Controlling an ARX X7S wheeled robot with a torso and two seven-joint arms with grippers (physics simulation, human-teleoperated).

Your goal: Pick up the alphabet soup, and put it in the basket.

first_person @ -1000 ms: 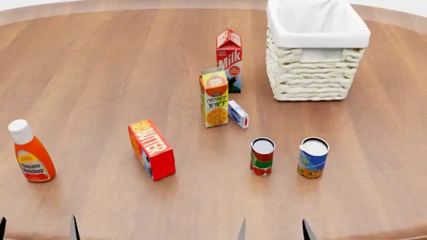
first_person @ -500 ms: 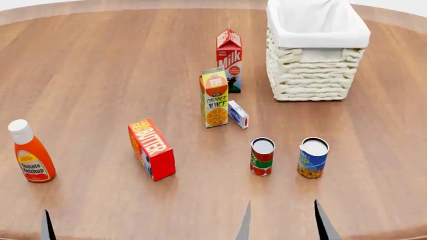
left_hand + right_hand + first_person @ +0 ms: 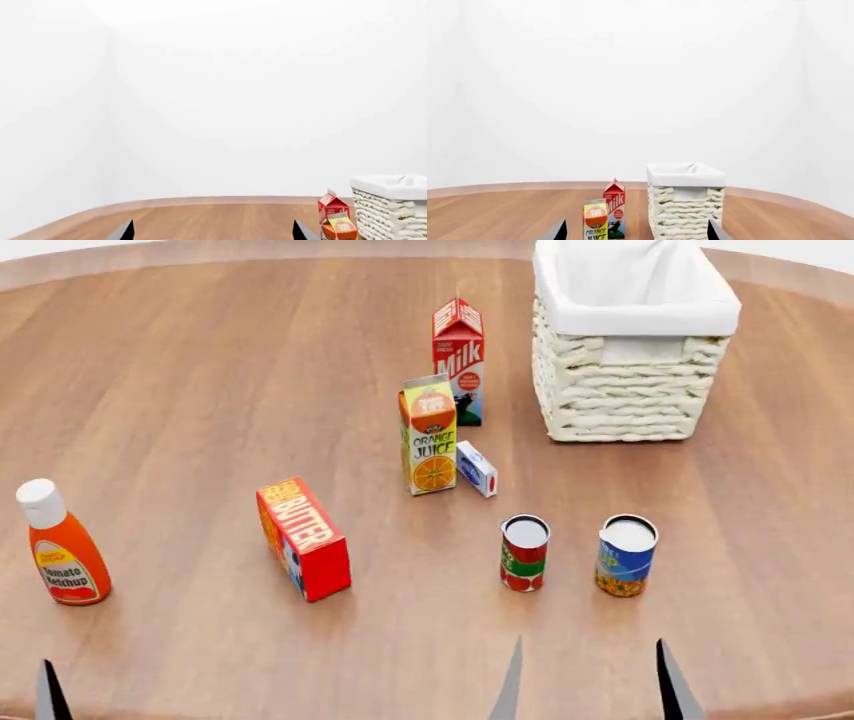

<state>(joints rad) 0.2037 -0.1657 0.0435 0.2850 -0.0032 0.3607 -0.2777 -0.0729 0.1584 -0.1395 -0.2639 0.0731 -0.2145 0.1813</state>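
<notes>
Blue-labelled and white-topped, the alphabet soup (image 3: 626,555) is standing upright on the wooden table (image 3: 200,410), on the robot's right side of the near half, with nothing touching it. Just beside it to the left, a small gap between them, the red-and-green can (image 3: 525,552) is standing upright too. The basket (image 3: 630,335) is sitting at the far right of the table, well apart from the soup can, its white lining folded over the rim.

The right gripper (image 3: 590,680) is poking up at the head view's bottom edge, two dark fingertips (image 3: 509,688) spread wide with nothing between them, nearer the robot than both cans and not touching either. The left gripper (image 3: 212,231) is showing its tips spread apart in the left wrist view, holding nothing; in the head view only one of its tips is peeking in at the bottom left corner.

Across the middle, the milk carton (image 3: 458,358) is standing behind the orange juice carton (image 3: 429,434), with a small blue-and-white box (image 3: 477,469) just beside the juice. The red butter box (image 3: 304,538) is sitting left of centre, and the ketchup bottle (image 3: 60,545) is standing far left.
</notes>
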